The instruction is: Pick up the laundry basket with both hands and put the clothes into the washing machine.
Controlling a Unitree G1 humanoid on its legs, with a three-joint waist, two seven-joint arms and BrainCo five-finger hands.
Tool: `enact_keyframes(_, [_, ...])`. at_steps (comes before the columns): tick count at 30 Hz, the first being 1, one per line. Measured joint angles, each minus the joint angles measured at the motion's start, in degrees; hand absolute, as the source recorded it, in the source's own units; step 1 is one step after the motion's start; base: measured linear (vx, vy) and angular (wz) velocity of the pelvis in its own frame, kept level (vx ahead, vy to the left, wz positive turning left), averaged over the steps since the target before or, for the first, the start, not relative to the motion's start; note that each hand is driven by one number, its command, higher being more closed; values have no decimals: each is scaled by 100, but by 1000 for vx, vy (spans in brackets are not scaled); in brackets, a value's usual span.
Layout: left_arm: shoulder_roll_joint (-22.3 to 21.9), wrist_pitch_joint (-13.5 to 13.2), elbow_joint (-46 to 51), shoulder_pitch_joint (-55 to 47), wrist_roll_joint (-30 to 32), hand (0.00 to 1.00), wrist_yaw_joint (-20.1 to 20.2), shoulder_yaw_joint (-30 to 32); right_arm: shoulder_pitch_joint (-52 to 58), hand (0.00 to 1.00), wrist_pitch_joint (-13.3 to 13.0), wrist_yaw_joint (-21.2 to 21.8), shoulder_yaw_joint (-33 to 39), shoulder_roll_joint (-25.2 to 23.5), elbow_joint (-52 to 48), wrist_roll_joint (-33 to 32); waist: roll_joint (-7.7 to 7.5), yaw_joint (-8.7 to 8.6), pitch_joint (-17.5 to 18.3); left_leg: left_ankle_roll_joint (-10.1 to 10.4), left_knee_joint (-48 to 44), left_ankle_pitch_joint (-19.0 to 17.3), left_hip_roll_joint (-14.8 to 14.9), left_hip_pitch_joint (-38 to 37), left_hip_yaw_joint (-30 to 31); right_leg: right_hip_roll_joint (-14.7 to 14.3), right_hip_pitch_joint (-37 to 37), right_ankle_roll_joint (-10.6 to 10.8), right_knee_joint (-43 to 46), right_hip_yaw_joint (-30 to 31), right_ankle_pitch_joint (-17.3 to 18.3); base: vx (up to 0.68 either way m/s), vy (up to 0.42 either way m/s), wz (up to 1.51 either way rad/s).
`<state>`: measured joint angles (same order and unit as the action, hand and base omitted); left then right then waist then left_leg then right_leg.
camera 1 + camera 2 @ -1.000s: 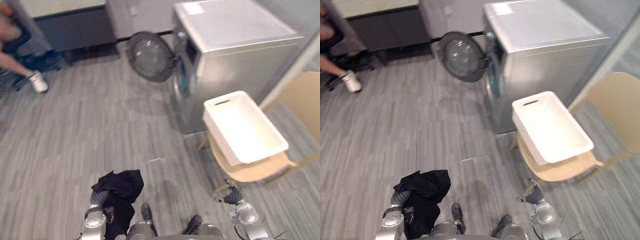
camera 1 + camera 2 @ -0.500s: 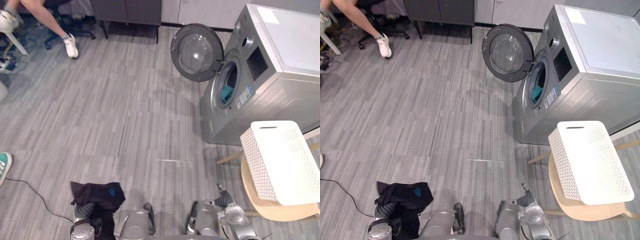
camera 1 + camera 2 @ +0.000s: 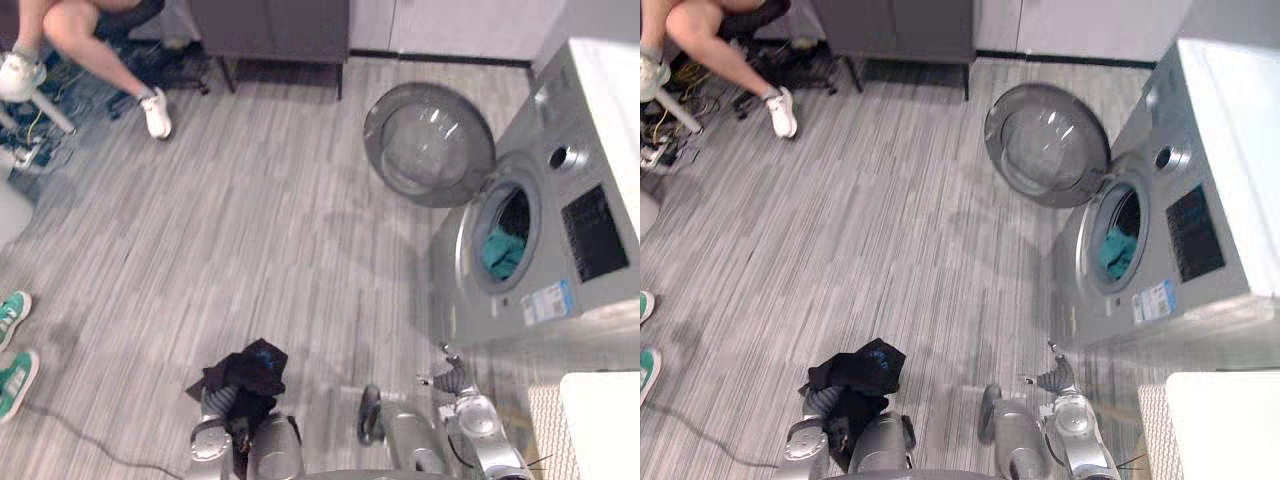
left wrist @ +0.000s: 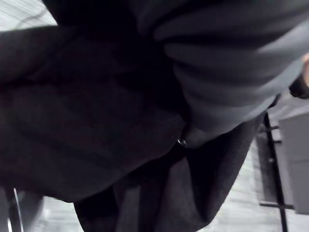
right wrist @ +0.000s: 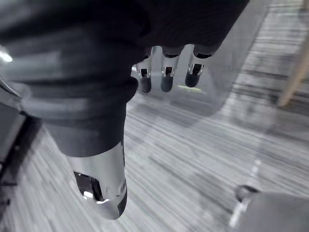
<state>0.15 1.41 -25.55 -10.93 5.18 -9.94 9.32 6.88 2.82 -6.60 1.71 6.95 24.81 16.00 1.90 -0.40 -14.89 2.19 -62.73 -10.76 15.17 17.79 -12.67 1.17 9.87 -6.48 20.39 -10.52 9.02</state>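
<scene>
Dark garment (image 3: 240, 370) gripped in the left hand (image 3: 215, 403) at seven o'clock; right hand (image 5: 165, 75) hangs spread, empty. Washing machine (image 3: 560, 230) gapes at two o'clock, white basket (image 3: 600, 425) sits at four. Hanging down, that garment could snag the open door (image 3: 430, 145).

The left hand grips the dark clothes (image 3: 240, 372), and up close in its wrist view they are one blurred black mass. The washing machine (image 3: 560, 230) runs off the right edge, so you get its front and part of its top. Of the white basket (image 3: 600, 425) you see a corner (lower right, cut by two edges). The teal cloth (image 3: 500, 252) in the drum shows partly, the rest lost in shadow. The seated person (image 3: 90, 40) is cut to legs, and the green shoes (image 3: 12, 350) are clipped at the left.
</scene>
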Motion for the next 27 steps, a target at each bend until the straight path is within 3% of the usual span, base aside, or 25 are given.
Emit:
enact_keyframes(2, [5, -9, 244, 7, 13, 100, -1, -9, -12, 0, 2, -5, 3, -69, -103, -19, -110, 163, -33, -196, 740, -188, -116, 345, -127, 2, -459, 21, -405, 398, 11, 571, 46, -76])
enact_keyframes(4, [10, -15, 322, -11, 14, 100, 0, -17, -3, 0, -1, -60, -5, -124, -127, -21, -131, 293, -43, -194, 1987, -187, -321, 512, 121, 53, -739, 113, -462, 671, 79, 463, 164, -101])
enact_keyframes(5, [18, -21, 328, -8, 15, 100, 0, -24, 9, 0, -3, -88, -3, -176, -158, -20, -193, 314, -62, -52, 2761, -92, -585, 636, 562, 177, -916, 310, -426, 906, 327, 554, 321, -119])
enact_keyframes(6, [6, -29, 332, -17, 16, 100, -2, -77, 11, 0, -6, -91, -13, -186, -157, -19, -160, 336, -33, 275, 3544, 137, -751, 685, 1048, 222, -978, 540, -288, 1146, 589, 467, 334, -105])
enact_keyframes(7, [1, -45, 335, -48, 16, 100, -2, -126, 24, 0, -9, -92, -16, -168, -159, -19, -109, 337, -5, 440, 3969, 256, -759, 672, 1313, 208, -979, 652, -175, 1289, 754, 462, 427, -139])
enact_keyframes(8, [-40, -51, 319, -169, 18, 100, -1, -241, 102, 0, -23, -92, -55, -74, -133, -16, 54, 450, 88, 731, 4376, 545, -630, 572, 1745, 105, -992, 905, 61, 1568, 1177, 428, 461, -144])
enact_keyframes(9, [-12, -20, 168, -129, 24, 100, 15, -306, 120, 0, 15, -92, -51, -247, 38, -10, -126, 460, 134, 523, 3869, 739, -763, 581, 1629, 256, -1035, 988, 248, 1912, 1351, 418, 459, -132])
enact_keyframes(11, [86, -4, 210, -138, 29, 100, 66, -308, 262, 0, -6, -87, -115, -483, 62, 4, -433, 430, 309, 338, 3587, 340, -862, 536, 1224, 519, -988, 1043, 281, 2195, 1239, 413, 369, -110])
enact_keyframes(12, [107, -7, 279, -149, 56, 100, 119, -309, 259, 0, -5, -74, -234, -514, 65, 46, -502, 459, 328, 143, 3366, 88, -737, 290, 739, 624, -811, 1296, 694, 2281, 965, 397, 331, -148])
enact_keyframes(13, [119, -6, 277, -154, 70, 100, 118, -309, 223, 0, -6, -76, -237, -552, 64, 52, -505, 455, 328, 56, 3353, 34, -700, 126, 526, 686, -655, 1406, 1023, 2211, 830, 392, 364, -197])
enact_keyframes(14, [131, -4, 283, -199, 72, 100, 112, -349, 161, 0, -8, -76, -257, -596, 64, 62, -517, 449, 337, -40, 3396, -20, -579, -259, -48, 902, -212, 1667, 1792, 1888, 517, 267, 288, -152])
enact_keyframes(16, [132, -5, 306, -187, 68, 100, 106, -459, 102, 0, -11, -76, -322, -605, 68, 62, -476, 436, 358, -107, 3509, -57, -458, -690, -688, 1187, 226, 1419, 2372, 1107, 363, 181, 216, -166])
enact_keyframes(18, [175, -76, 282, -133, 41, 100, 101, -493, -74, 0, -41, -70, -447, -647, 271, 79, -456, 416, 435, -96, 4097, -88, -397, -1295, -1585, 1414, 648, 1049, 2258, -524, 250, 177, 156, -187])
enact_keyframes(19, [211, -91, 244, -120, 16, 100, 103, -495, -162, 0, -59, -64, -461, -655, 399, 101, -486, 395, 454, -63, 4190, -106, -367, -1412, -1811, 1415, 688, 996, 2120, -905, 280, 224, 104, -186])
enact_keyframes(21, [366, -149, -152, -84, -9, 100, 109, -392, -631, 0, -126, -53, -455, -619, 1022, 212, -567, 314, 535, 58, 4281, -170, -277, -1644, -2461, 1240, 831, 880, 1003, -2087, 300, 228, 16, -181])
enact_keyframes(22, [403, -147, -325, -41, -9, 100, 110, -387, -701, 0, -122, -51, -446, -585, 1144, 241, -574, 264, 533, 64, 4272, -174, -282, -1686, -2489, 1169, 835, 780, 610, -2226, 208, 232, -70, -147])
enact_keyframes(23, [438, -91, -669, 81, -9, 100, 109, -351, -771, 0, -116, -49, -414, -437, 1323, 265, -510, 220, 522, 97, 4301, -191, -260, -1805, -2437, 910, 688, 186, 207, -2244, -108, 249, -94, -125])
enact_keyframes(24, [418, -50, -704, 85, 0, 100, 116, -347, -760, 0, -115, -48, -365, -348, 1327, 265, -362, 170, 487, 135, 4351, -169, -224, -1883, -2286, 683, 627, 71, 7, -2157, -208, 253, -78, -115])
enact_keyframes(27, [401, -61, -694, 157, 28, 100, 119, -355, -588, 0, -106, -62, -200, -136, 1324, 265, -198, 67, 473, 220, 3859, -117, -32, -1912, -1970, 496, 496, 113, 17, -1943, -19, 218, -65, -61])
